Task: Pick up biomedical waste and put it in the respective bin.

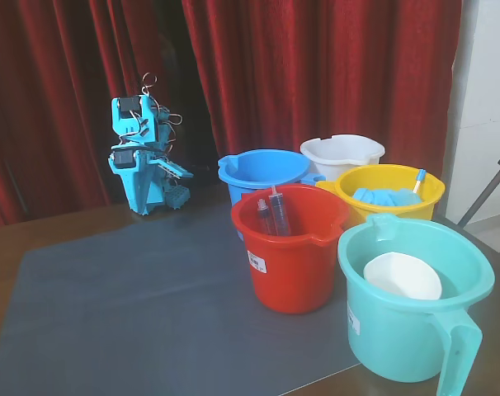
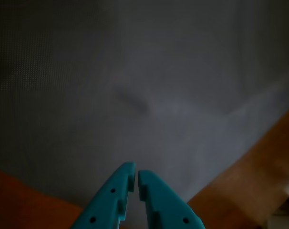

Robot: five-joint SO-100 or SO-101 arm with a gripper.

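Red curtains hang behind a bench (image 1: pixel 35 239) covered by a grey mat (image 1: pixel 151 280). The folded arm's claw (image 2: pixel 136 179) is nearly together, gripping nothing. No clear tube shows anywhere, so scan the mat first, then carry it to the blue bucket (image 1: pixel 262 169).

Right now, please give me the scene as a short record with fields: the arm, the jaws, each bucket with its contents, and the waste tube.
arm: folded at the back left of the grey mat in the fixed view
gripper: jaws nearly closed, nothing between them in the wrist view
blue bucket: inside not visible
red bucket: syringes
yellow bucket: blue items
white bucket: contents hidden
turquoise bucket: white bowl-like item
waste tube: not seen on the mat in either view
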